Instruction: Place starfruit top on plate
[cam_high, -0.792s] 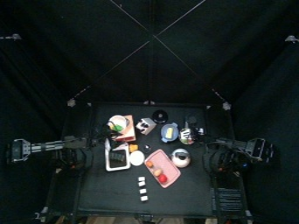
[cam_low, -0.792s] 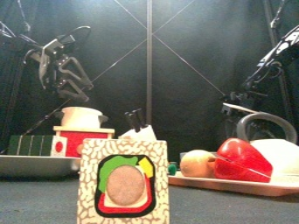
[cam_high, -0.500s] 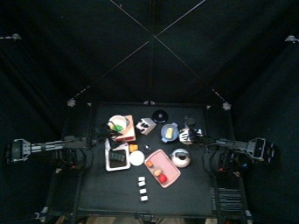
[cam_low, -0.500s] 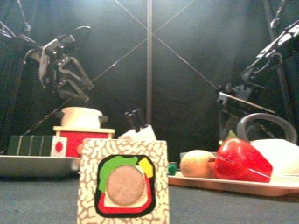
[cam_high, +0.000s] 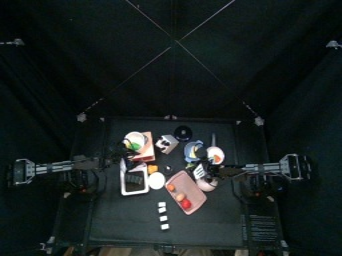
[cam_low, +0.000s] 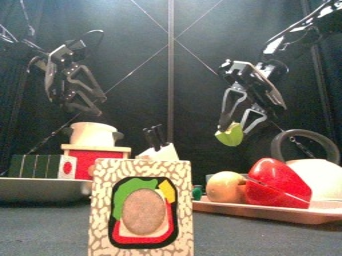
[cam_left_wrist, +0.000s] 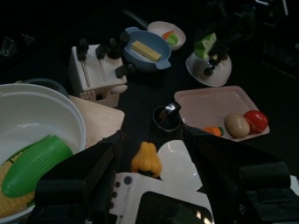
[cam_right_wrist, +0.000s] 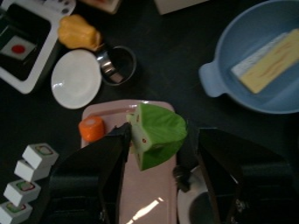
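The starfruit top (cam_right_wrist: 156, 133) is a green wedge, and my right gripper (cam_right_wrist: 162, 142) is shut on it. In the front view the starfruit top (cam_low: 231, 133) hangs in the air from the right gripper (cam_low: 238, 125), well above the table at right of middle. Below it lies a pink tray (cam_right_wrist: 117, 179). The round white plate (cam_right_wrist: 77, 77) lies bare beside that tray, off to one side of the gripper. My left gripper (cam_left_wrist: 163, 188) stands open and holds nothing; in the front view it hangs high at the left (cam_low: 70, 88).
A blue bowl (cam_right_wrist: 222, 74) holds a yellow slice. A metal cup (cam_right_wrist: 117, 63) and an orange piece (cam_right_wrist: 77, 31) lie by the plate. The front view's pink tray (cam_low: 267, 212) carries a red pepper (cam_low: 274, 180) and an egg (cam_low: 227, 186). A picture card (cam_low: 140, 210) stands in front.
My right arm has swung in from the right edge toward the middle of the table, and the green piece now shows in its gripper above the tray. The left arm has not moved.
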